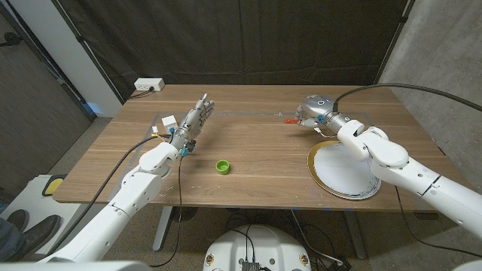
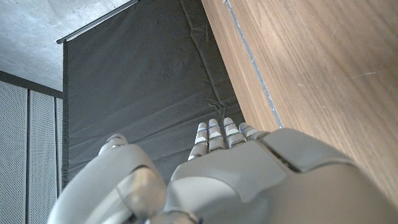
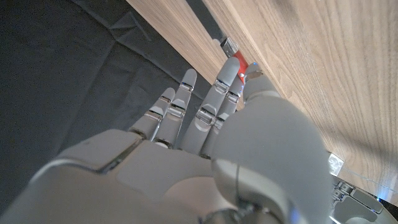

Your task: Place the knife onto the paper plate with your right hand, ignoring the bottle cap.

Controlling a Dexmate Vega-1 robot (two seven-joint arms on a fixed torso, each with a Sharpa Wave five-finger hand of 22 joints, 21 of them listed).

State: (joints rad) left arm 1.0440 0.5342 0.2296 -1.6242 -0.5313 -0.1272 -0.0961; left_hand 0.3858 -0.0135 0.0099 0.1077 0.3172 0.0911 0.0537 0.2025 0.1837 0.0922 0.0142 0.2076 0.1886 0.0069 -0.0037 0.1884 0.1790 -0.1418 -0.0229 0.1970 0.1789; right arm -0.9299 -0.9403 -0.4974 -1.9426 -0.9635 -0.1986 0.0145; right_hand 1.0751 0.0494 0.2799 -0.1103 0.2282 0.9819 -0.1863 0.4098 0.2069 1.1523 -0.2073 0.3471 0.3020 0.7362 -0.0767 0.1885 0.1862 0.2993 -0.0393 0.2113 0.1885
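The knife (image 1: 290, 120) shows as a red handle poking out from under my right hand (image 1: 312, 111) at the table's far right. In the right wrist view the red handle (image 3: 237, 64) sits between a fingertip and the thumb (image 3: 273, 124), with a bit of silver blade (image 3: 229, 45) beyond it against the wood. The hand pinches the knife above the table surface. The paper plate (image 1: 343, 172), white with a gold rim, lies near the front right edge, just in front of that hand. The green bottle cap (image 1: 222, 166) sits mid-table. My left hand (image 1: 197, 117) stands on edge at the left, fingers straight, holding nothing.
A white power strip (image 1: 148, 86) lies at the table's back left corner. A small white block (image 1: 169, 120) sits beside my left wrist. A dark curtain hangs behind the table. Bare wood stretches between the cap and the plate.
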